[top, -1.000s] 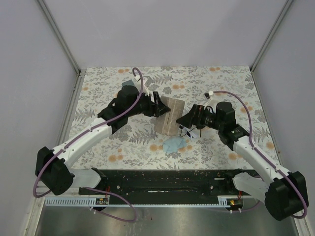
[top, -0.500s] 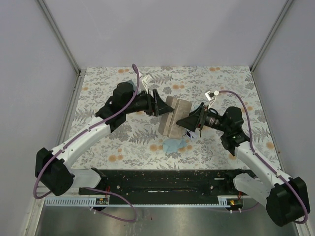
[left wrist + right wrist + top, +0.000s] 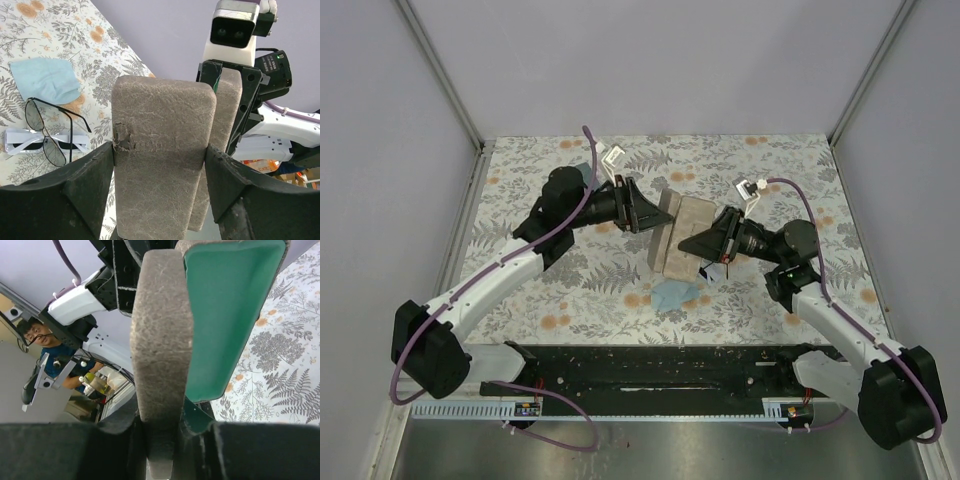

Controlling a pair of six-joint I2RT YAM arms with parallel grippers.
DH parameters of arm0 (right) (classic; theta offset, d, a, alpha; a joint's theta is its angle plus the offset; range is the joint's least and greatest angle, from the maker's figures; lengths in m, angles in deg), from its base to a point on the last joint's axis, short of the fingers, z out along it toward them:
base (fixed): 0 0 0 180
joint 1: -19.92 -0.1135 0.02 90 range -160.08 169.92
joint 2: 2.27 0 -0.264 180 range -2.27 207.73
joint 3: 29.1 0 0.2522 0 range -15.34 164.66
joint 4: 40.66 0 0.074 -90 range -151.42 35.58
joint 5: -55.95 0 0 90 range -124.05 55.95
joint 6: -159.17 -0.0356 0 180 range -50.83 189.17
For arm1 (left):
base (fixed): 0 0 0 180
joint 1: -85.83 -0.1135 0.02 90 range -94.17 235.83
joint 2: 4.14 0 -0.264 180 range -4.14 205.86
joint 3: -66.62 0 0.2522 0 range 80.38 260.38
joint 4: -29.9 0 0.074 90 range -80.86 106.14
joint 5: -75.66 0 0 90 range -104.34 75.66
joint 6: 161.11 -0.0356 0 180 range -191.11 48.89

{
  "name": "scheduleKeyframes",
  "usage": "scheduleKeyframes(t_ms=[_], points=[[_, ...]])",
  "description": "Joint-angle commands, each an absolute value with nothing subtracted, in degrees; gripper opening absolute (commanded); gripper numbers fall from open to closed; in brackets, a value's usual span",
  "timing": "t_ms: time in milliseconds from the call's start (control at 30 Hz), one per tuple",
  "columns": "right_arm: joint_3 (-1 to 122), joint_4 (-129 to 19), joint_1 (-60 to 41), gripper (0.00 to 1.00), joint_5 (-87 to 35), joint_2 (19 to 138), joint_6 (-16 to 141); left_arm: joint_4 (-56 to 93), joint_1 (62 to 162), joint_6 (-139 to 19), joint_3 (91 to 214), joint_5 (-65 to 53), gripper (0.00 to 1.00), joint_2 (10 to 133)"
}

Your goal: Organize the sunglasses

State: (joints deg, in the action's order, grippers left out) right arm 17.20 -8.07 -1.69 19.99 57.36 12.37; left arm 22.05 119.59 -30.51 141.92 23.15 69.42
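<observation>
A tan felt case (image 3: 678,236) hangs above the table's middle, opened into two halves with green lining (image 3: 227,315). My left gripper (image 3: 160,165) is opening around one half (image 3: 162,145). My right gripper (image 3: 162,440) is shut on the edge of the other half (image 3: 162,340). The sunglasses (image 3: 35,113), with a thin black frame, lie on the table below, crossed over a white-framed pair (image 3: 25,142). In the top view my right gripper (image 3: 698,243) mostly hides them.
A light blue cloth (image 3: 45,80) lies on the floral tablecloth beside the glasses, and also shows as the cloth (image 3: 675,293) in front of the case. Grey walls close the table at the back and sides. The arm bases sit along the near edge.
My right gripper has closed from open onto the case's near half. Both arms have moved up.
</observation>
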Motion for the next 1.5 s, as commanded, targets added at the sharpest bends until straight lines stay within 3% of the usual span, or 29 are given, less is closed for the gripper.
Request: scheduleKeyframes(t_ms=[0, 33, 67, 300, 600, 900, 1100, 1167, 1233, 1267, 1367, 1467], points=[[17.1, -8.7, -1.9, 0.05, 19.7, 56.0, 13.6, 26.5, 119.1, -29.0, 140.5, 22.4, 0.80, 66.0], [17.3, -9.9, -1.9, 0.03, 19.3, 55.6, 14.1, 25.9, 118.6, -29.0, 140.1, 21.7, 0.93, 65.7], [17.4, -12.1, -1.9, 0.02, 18.8, 55.2, 14.8, 25.5, 118.4, -29.3, 140.1, 21.3, 0.99, 65.0], [23.3, -38.5, -2.0, 0.02, 5.8, 56.3, 28.4, 13.4, 115.8, -35.8, 140.0, 12.7, 0.99, 60.6], [41.4, -50.6, -4.9, 0.04, 3.1, 78.6, 32.9, -3.1, 114.6, -35.0, 137.8, -14.0, 0.99, 57.9], [61.6, -68.0, -8.6, 0.03, -10.5, 98.9, 35.6, -8.1, 112.6, -43.1, 136.7, -16.2, 0.99, 56.4], [69.8, -75.7, -10.1, 0.06, -12.6, 109.0, 36.4, -5.2, 112.4, -42.8, 132.7, -13.0, 0.99, 55.9], [70.8, -76.5, -10.5, 0.15, -12.3, 110.5, 36.6, -4.6, 112.5, -42.9, 132.2, -12.3, 0.99, 56.2], [71.1, -76.4, -10.8, 0.52, -11.2, 110.6, 36.7, -4.1, 112.5, -43.0, 132.1, -11.0, 0.99, 56.5], [70.9, -76.2, -10.8, 0.61, -10.2, 110.1, 36.7, -3.7, 112.5, -42.8, 132.0, -10.7, 0.99, 56.8], [69.4, -73.4, -10.8, 0.75, -6.8, 107.7, 36.1, -1.9, 112.5, -42.5, 131.4, -9.2, 0.99, 56.9], [67.2, -72.0, -10.8, 0.76, -5.8, 103.6, 36.5, -0.8, 112.5, -42.0, 131.2, -7.9, 0.99, 57.5]])
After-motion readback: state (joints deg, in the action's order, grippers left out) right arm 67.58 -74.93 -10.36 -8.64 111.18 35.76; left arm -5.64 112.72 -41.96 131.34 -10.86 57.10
